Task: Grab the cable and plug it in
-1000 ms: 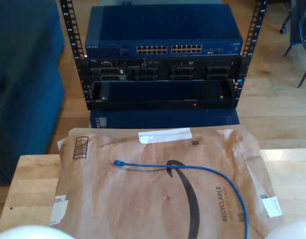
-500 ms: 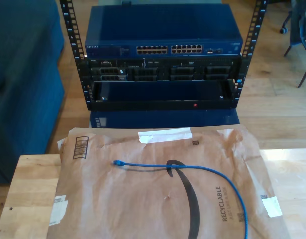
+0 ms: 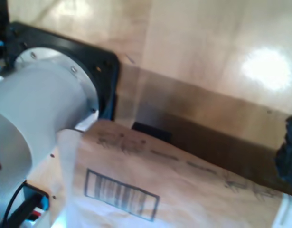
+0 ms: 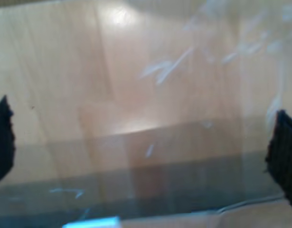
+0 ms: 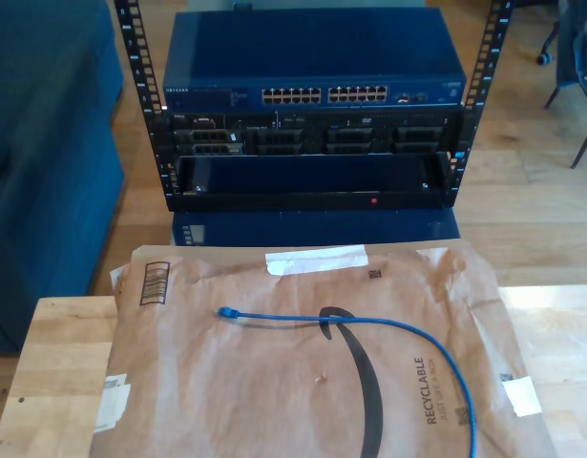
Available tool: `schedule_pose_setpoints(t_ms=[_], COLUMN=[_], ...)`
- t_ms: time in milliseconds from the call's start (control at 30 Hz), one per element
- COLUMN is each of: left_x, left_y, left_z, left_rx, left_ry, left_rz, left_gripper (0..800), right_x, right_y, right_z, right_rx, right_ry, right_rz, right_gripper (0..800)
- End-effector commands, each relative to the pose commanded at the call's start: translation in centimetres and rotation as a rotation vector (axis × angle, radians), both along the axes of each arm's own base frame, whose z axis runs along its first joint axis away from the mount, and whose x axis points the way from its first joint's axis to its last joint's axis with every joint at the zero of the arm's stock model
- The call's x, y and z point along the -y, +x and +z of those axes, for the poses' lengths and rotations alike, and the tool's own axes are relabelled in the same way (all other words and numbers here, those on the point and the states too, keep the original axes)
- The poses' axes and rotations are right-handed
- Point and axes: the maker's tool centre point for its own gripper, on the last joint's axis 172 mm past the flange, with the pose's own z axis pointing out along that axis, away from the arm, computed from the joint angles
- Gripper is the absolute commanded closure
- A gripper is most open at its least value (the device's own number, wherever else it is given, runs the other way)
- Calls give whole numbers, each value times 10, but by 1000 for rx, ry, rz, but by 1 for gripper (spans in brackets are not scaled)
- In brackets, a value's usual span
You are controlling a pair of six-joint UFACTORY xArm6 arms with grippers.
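surface: wooden table [image 5: 59, 363] carrying a flattened brown paper mailer [image 5: 274, 391], with a network rack [image 5: 312, 105] standing beyond its far edge on a wood floor.
cable: the cable [image 5: 324, 322] lies loose on the mailer, running from a small plug [image 5: 225, 312] toward the exterior view's left, arcing across the printed logo and off the near edge on the exterior view's right.
target: blue switch [image 5: 312, 57] at the top of the rack, with two banks of ports [image 5: 324, 94] across its front; which port is meant i cannot tell.
my first gripper: one dark fingertip [image 3: 288, 149] shows over the table edge beside the mailer's barcode label [image 3: 121, 195]; the jaws are spread wide.
my second gripper [image 4: 146, 142]: jaws released and wide, a dark finger at each side of its view over bare wood, nothing between them.
step in hand: reaching for the cable; neither gripper is near it yet.
how to do it well: i would come down just behind the plug, pinch the cable across its run, and keep the plug pointing at the rack so it needs little turning before insertion.
risk: the thin cable may slide on the paper, and the free length could drag.
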Motion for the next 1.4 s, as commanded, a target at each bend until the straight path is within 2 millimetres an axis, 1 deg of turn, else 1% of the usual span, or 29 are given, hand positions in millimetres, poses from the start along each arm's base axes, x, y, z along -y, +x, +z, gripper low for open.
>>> schedule_pose_setpoints(t_ms=[67,133,267,400,500,600,700,767,900,967,1067,1167,1233,1300,1400], left_x=[12,20,33,49,61,64,69,76,84,87,92,99,99,98,99], left_y=[13,20,28,36,41,45,48,50,54,56,60,63,66,67,64], left_z=[1,-2,-6,-6,-6,-3,-3,-3,-1,0,0,0,-4,-6,-13], left_rx=[7,-1,-31,-48,-59,-58,-52,-46,-34,-26,-20,-15,-17,-19,-42], left_ry=[-11,-16,0,24,44,55,39,14,-11,-22,-38,-44,-43,-43,-49], left_rz=[5,10,19,15,12,17,36,46,58,63,66,50,45,48,57], left_gripper=[1,1,1,1,1,1,1,1,1,1,1,1,1,1,1], right_x=[-10,-28,-74,-136,-169,-202,-229,-252,-304,-327,-351,-373,-387,-404,-427], right_y=[8,23,56,86,103,115,119,126,138,146,156,166,171,174,173], right_z=[9,19,30,44,56,62,68,65,60,52,41,38,38,38,38], right_rx=[-21,-34,-36,-21,-11,-9,5,20,70,91,111,118,112,107,104], right_ry=[14,16,5,-12,-14,-16,-13,-11,6,16,29,35,37,42,44], right_rz=[-7,-8,2,1,-33,-28,-21,-6,21,40,40,50,20,-6,-11], right_gripper=[7,7,7,6,6,6,6,6,7,7,7,8,7,6,4])
